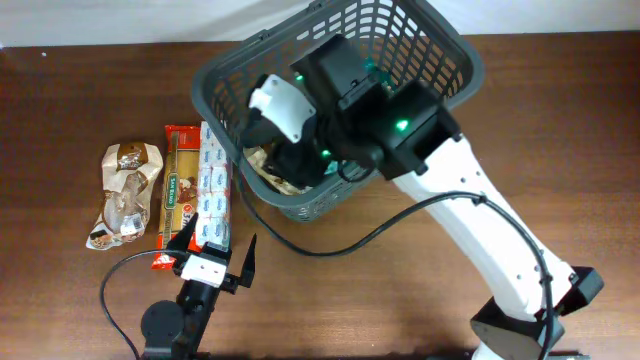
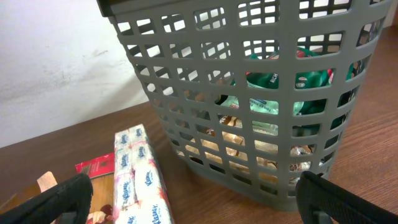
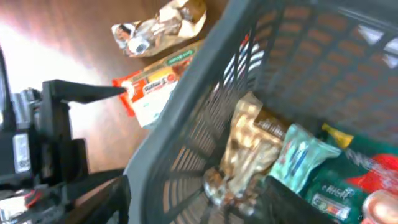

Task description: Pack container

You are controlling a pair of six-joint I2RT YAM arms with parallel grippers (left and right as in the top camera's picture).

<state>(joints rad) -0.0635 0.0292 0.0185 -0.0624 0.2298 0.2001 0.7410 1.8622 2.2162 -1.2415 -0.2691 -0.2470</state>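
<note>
The big grey basket (image 1: 400,25) with holey sides sits far back on the table (image 1: 560,120), the left claw (image 1: 218,248) is wide open, and the right claw (image 1: 293,160) inside is too hidden to tell.

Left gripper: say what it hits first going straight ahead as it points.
The left gripper would probably meet the basket first, at its slotted wall; the tissue pack lies lower left.

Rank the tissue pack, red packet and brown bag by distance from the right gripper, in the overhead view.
1. Tissue pack, just outside the basket where the right gripper hangs.
2. Red packet, next over to the left.
3. Brown bag, leftmost.
</note>
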